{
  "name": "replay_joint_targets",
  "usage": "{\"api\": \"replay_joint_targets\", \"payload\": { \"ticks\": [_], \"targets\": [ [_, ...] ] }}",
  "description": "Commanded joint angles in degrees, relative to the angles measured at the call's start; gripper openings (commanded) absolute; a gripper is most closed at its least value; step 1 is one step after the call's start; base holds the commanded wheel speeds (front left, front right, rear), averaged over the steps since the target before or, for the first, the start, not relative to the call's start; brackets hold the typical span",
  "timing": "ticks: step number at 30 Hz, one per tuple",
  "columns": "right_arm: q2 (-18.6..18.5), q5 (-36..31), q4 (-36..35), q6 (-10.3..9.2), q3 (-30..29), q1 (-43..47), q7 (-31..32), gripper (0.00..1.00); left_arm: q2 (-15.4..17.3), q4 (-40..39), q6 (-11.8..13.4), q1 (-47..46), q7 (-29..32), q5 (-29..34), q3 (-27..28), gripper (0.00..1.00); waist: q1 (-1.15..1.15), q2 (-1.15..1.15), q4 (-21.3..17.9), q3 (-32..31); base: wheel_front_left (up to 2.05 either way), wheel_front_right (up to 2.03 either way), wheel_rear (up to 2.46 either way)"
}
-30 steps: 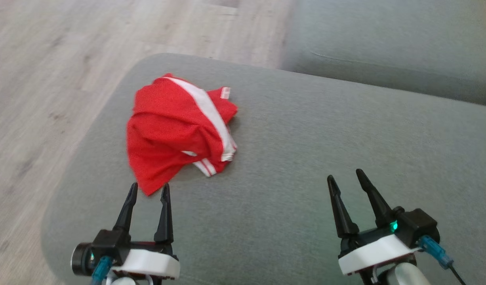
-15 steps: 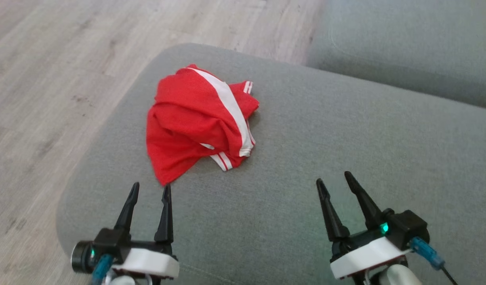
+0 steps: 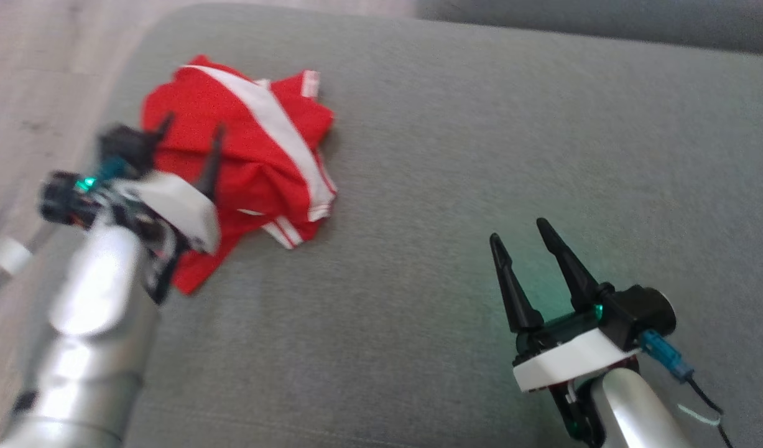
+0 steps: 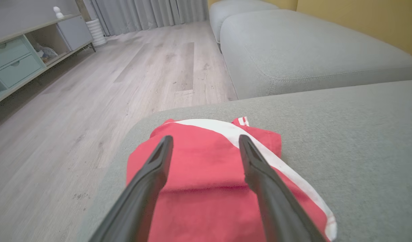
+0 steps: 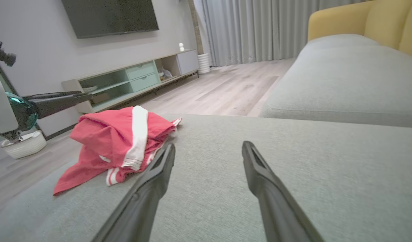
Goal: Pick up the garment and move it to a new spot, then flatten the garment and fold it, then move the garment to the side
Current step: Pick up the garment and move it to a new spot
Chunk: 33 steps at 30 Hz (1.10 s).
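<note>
A crumpled red garment [image 3: 244, 155] with white stripes lies on the grey cushion [image 3: 480, 155] near its far left corner. My left gripper [image 3: 193, 124] hovers above the garment's left part, open, with nothing between its fingers. In the left wrist view the garment [image 4: 206, 174] spreads beneath the open left gripper [image 4: 205, 137]. My right gripper [image 3: 518, 230] stands open over bare cushion at the lower right, well apart from the garment. In the right wrist view the garment [image 5: 118, 134] lies to the left of the open right gripper [image 5: 207, 144], and the left gripper [image 5: 86, 96] hangs above its far side.
Wooden floor [image 3: 39, 74] lies beyond the cushion's left edge. A second grey cushion [image 4: 310, 53] stands behind, with a yellow backrest [image 5: 360, 20]. A low cabinet [image 5: 132, 80] and a white basket [image 5: 23, 144] stand across the floor. Bare cushion stretches to the garment's right.
The left arm has swung forward, from the cushion's near edge to above the garment. The head camera has shifted. The right gripper has moved a little lower.
</note>
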Motion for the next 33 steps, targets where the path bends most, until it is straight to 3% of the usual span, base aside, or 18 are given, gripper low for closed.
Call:
{"api": "replay_joint_targets", "payload": {
  "ticks": [1, 8, 13, 14, 15, 27, 33],
  "targets": [
    [-0.21, -0.20, -1.66, -0.04, 1.55, -1.76, -0.78, 1.00, 3.01, 0.35, -0.11, -3.46, 0.59, -1.53, 2.00, 1.00, -0.02, 0.00, -3.91, 3.54, 0.00, 0.00, 0.00],
    [-0.21, -0.50, -2.55, -0.04, 2.42, -4.31, -0.78, 1.00, 6.97, 11.70, -0.15, -10.98, 6.54, -5.80, 1.36, 1.00, -0.02, 0.00, -7.68, 6.94, 0.00, 0.00, 0.00],
    [-0.21, -0.40, -3.03, -0.04, 1.77, -5.05, -0.78, 1.00, 7.67, 16.72, -0.15, -12.11, 8.32, -8.24, -0.57, 1.00, -0.02, 0.00, -8.30, 7.78, 0.00, 0.00, 0.00],
    [-0.21, -0.40, -3.03, -0.04, 1.64, -5.06, -0.78, 1.00, 7.66, 16.88, -0.16, -12.19, 7.56, -9.04, -0.99, 0.05, -0.02, 0.00, -8.27, 7.74, 0.00, 0.00, 0.00],
    [-0.21, -0.43, -2.98, -0.04, 1.46, -5.02, -0.78, 1.00, 7.59, 17.12, -0.16, -12.24, 6.66, -9.92, -1.15, 0.00, -0.02, 0.00, -8.16, 7.57, 0.00, 0.00, 0.00],
    [-0.21, 0.66, -1.81, -0.04, 0.53, -2.52, -0.78, 1.00, 7.99, 12.20, -0.16, -13.81, -11.31, -14.31, -5.52, 0.00, -0.02, 0.00, -6.42, -0.65, 0.00, 0.00, 0.00],
    [-0.21, 2.08, -1.84, -0.04, -0.17, -0.29, -0.78, 1.00, 8.44, 7.23, -0.16, -13.54, -15.43, -15.66, -5.72, 0.00, -0.02, 0.00, -5.77, -4.52, 0.00, 0.00, 0.00]
  ]
}}
